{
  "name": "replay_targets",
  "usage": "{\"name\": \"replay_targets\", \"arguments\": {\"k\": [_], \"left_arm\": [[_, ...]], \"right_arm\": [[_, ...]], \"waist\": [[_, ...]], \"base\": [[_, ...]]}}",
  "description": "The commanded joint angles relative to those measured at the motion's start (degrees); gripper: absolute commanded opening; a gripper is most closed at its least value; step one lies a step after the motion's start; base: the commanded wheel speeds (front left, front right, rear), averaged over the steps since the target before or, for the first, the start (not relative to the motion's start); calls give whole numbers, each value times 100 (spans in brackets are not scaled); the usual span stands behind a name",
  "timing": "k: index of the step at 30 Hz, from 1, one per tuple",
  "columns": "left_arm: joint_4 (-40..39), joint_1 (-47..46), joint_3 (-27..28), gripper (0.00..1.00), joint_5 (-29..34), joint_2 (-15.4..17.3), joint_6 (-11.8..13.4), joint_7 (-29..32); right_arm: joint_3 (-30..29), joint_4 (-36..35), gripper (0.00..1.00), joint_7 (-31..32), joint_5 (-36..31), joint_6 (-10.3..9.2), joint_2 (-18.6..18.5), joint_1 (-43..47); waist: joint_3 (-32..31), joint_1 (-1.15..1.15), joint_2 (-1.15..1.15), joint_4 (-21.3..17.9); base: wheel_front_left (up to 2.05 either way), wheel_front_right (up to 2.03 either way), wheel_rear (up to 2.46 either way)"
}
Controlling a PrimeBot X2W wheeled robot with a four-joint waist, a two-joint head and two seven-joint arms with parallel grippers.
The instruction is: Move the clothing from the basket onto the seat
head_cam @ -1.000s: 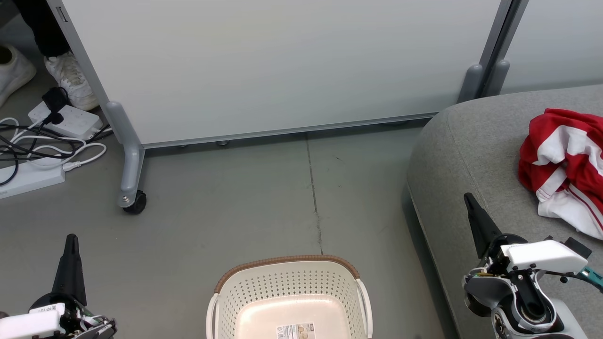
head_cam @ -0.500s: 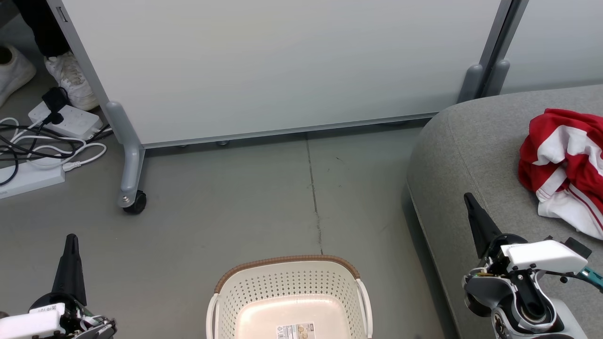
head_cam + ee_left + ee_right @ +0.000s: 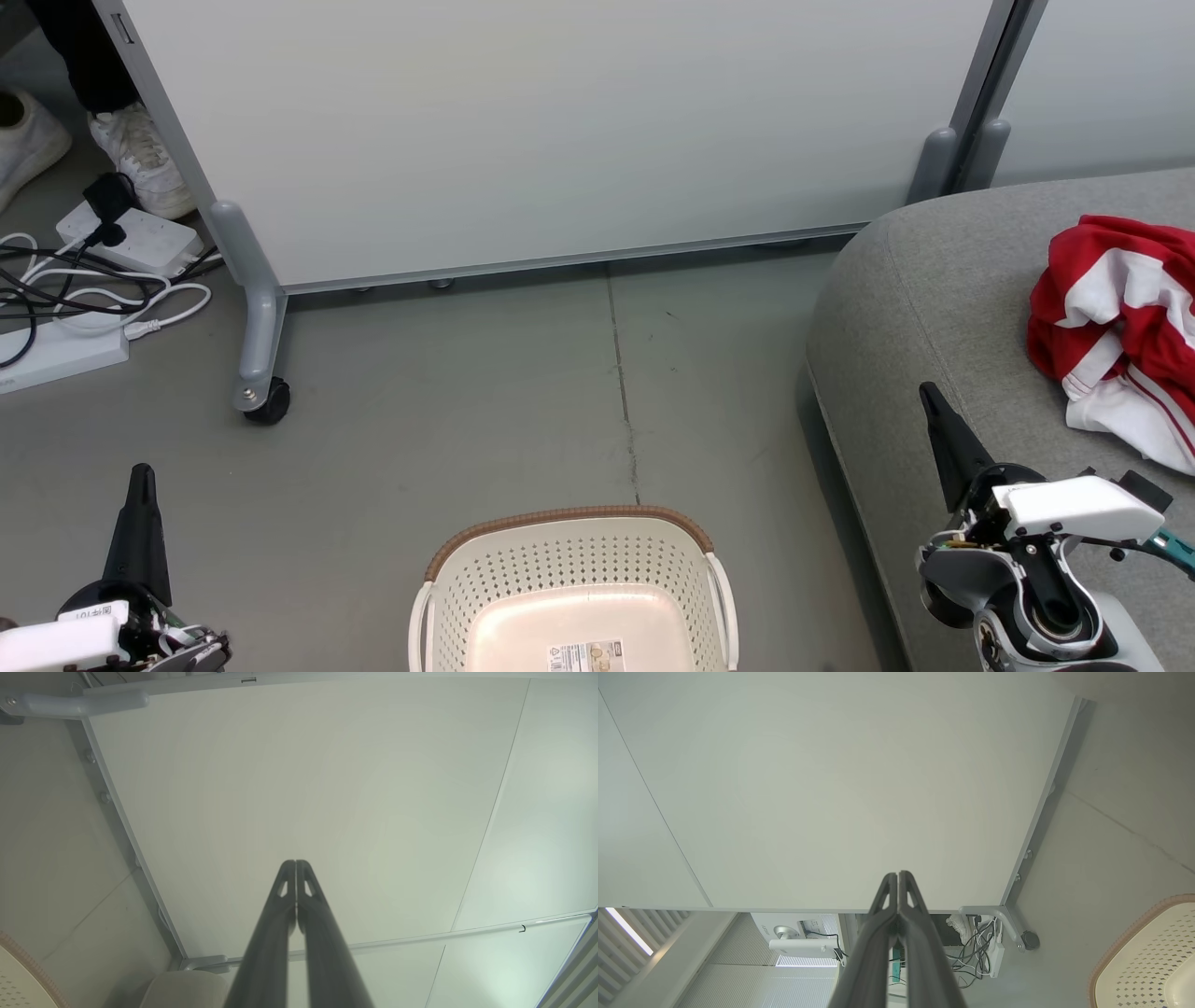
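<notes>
While left pincer [image 3: 142, 478] and right pincer [image 3: 930, 396] tight together, empty: crumpled red-and-white clothing [image 3: 1113, 322] on rounded grey seat [image 3: 938, 299]; perforated basket [image 3: 564, 560]

Looks like an office or lab space staged as a living corner, not a lived-in home. Pale wheeled partition panel [image 3: 560, 140] at 12 o'clock, standing on a caster [image 3: 268, 403]; bare grey floor [image 3: 467, 420] with a seam. At 10 o'clock power strips [image 3: 131, 238] and loose cables [image 3: 84, 294] lie on the floor, with a person's white sneakers [image 3: 145, 159] behind the panel. Right wrist view shows slatted blinds [image 3: 752, 984] past the panel. Home-type items are few — grey upholstered seat [image 3: 934, 308] at 3 o'clock, laundry basket [image 3: 569, 560] at 6 o'clock.
</notes>
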Motion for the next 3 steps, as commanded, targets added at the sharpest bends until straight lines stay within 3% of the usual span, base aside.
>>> {"name": "replay_targets", "arguments": {"k": [1, 3], "left_arm": [[-16, -109, 25, 0, 17, 11, -28, 19], [-16, -110, 25, 0, 17, 11, -28, 20]], "right_arm": [[-5, -6, 0, 25, 11, 15, -53, -62], [-4, -6, 0, 25, 11, 15, -53, -62]], "waist": [[0, 0, 0, 0], [0, 0, 0, 0]], "base": [[0, 0, 0], [0, 0, 0]]}}
